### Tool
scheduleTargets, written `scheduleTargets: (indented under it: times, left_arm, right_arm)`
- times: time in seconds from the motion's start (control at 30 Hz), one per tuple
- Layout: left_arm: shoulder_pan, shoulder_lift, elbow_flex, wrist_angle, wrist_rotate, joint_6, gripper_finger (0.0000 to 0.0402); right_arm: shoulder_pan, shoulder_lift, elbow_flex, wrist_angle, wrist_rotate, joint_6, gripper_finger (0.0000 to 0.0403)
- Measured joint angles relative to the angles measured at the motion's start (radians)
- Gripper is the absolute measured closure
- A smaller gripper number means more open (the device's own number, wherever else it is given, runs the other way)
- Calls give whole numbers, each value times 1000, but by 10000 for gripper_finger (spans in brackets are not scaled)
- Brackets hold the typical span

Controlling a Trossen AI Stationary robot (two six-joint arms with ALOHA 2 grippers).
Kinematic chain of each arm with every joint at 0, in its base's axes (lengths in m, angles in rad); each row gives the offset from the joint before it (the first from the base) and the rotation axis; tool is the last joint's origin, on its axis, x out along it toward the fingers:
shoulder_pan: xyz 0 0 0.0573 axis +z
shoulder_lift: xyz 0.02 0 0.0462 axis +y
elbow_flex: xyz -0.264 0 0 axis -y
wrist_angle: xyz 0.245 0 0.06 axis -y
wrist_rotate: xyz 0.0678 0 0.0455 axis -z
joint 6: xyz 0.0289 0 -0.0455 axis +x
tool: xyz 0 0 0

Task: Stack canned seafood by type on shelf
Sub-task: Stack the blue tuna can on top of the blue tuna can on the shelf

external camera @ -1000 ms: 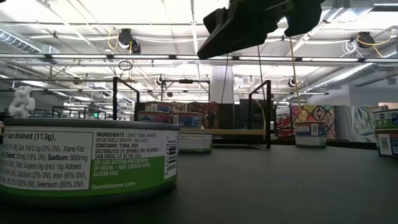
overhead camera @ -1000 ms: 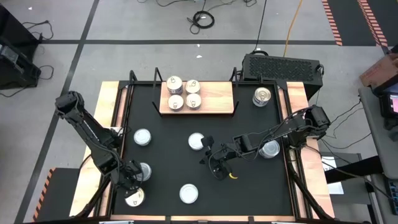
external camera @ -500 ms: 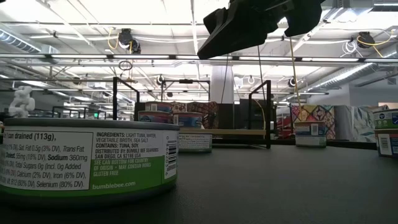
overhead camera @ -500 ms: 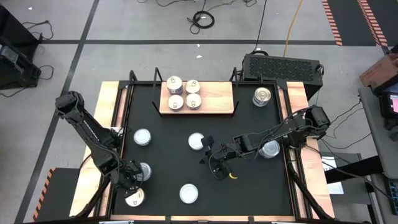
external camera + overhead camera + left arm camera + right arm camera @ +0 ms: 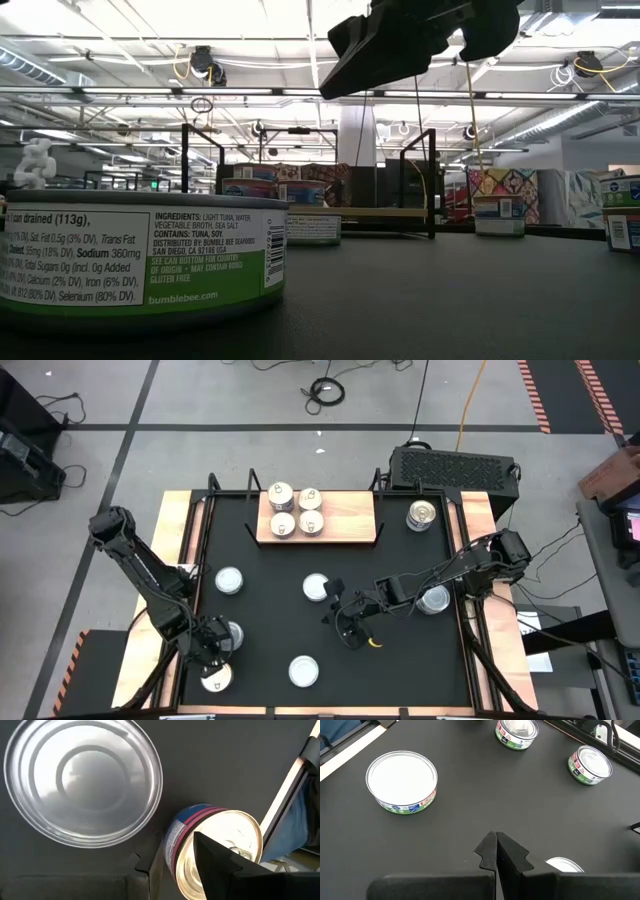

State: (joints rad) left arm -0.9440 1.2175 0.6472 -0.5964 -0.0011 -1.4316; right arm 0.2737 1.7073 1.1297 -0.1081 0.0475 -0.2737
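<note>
While the left pincer hovered half-spread around a short round gold-topped tin at the black worktop's near left corner, gripping nothing I could confirm, five tins sat on the light wooden shelf. The right pincer waited mid-worktop, pressed together. An off-centre closure could tip or skid the tin against its silver-topped neighbour.

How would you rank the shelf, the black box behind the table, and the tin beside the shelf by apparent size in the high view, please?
1. Black box and shelf: look about alike, so unranked.
2. Tin: clearly smallest.
</note>
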Motion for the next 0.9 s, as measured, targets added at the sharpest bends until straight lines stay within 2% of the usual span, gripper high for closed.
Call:
scheduleTargets:
  times: [0.4, 0.53, 0.63, 0.9]
  left_arm:
    - [0, 0, 0, -18, -69, 33, 292]
    - [2, 0, 0, -14, -82, -23, 289]
    - [2, 0, 0, -13, -82, -30, 269]
    - [2, 0, 0, -10, -107, -35, 177]
  right_arm:
    - [0, 0, 0, 9, 3, -3, 403]
    - [0, 0, 0, 9, 3, -4, 403]
    - [-3, 0, 0, 9, 3, -10, 403]
    - [-7, 0, 0, 9, 3, -4, 403]
